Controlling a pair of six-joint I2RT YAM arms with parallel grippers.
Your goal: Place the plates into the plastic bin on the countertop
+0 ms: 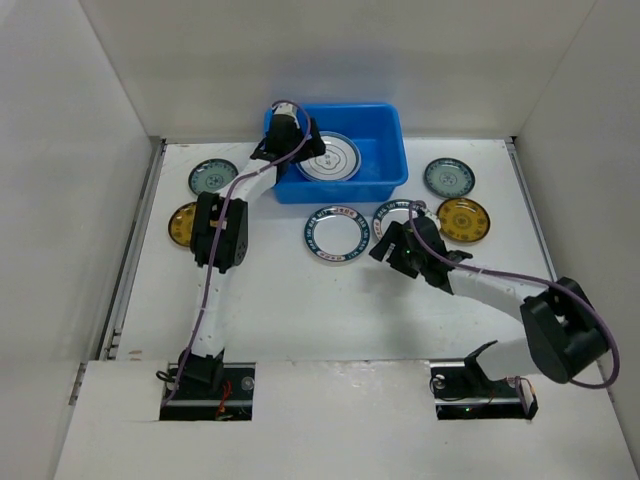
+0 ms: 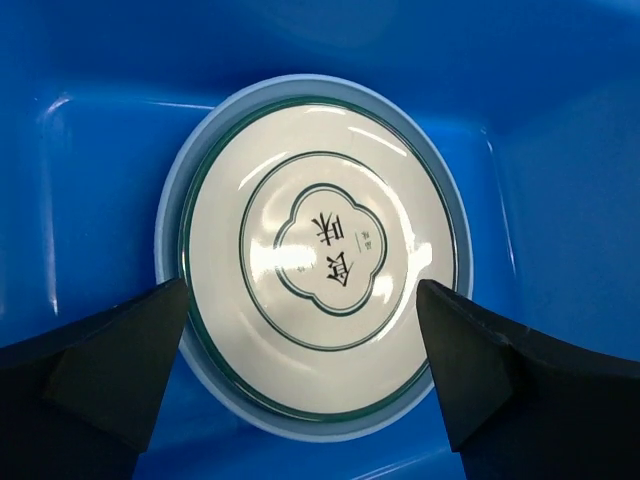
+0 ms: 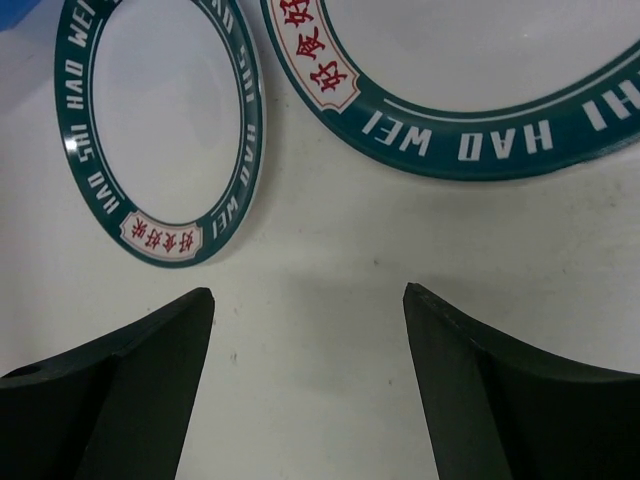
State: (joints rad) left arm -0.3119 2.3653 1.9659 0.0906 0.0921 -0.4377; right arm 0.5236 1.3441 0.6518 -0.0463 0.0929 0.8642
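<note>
Evidently stiff, glossy and slick: round white plate with dark green lettered rim (image 3: pixel 160 130), flat on the white matte countertop (image 3: pixel 320 260) at upper left of the right wrist view, and a second lettered-rim plate (image 3: pixel 470 60) just beside it at upper right. Probably light enough for one arm, yet liable to chip if dropped. Best taken at the lip, pinched from above and below; no purchase at the flat centre. Right gripper (image 3: pixel 307 295) spread wide, holding nothing, hovering low near both rims without touching either.

Left gripper (image 2: pixel 302 300) likewise wide apart and empty, over the bright blue rectangular plastic bin (image 1: pixel 340 192), straddling a white round plate with thin green rings (image 2: pixel 320 250). Beneath that, seemingly a pale blue plate (image 2: pixel 165 235), though hard to confirm from so thin an edge.

Elsewhere in the overhead view: small teal-green patterned plate (image 1: pixel 213 178) and small yellow-brown patterned plate (image 1: pixel 183 224) at left, another teal-green plate (image 1: pixel 449 177) and another yellow-brown plate (image 1: pixel 464 220) at right. Hard, smooth, level surface, so likely some skating under a nudged rim. White walls close on three sides, bin near the far one.
</note>
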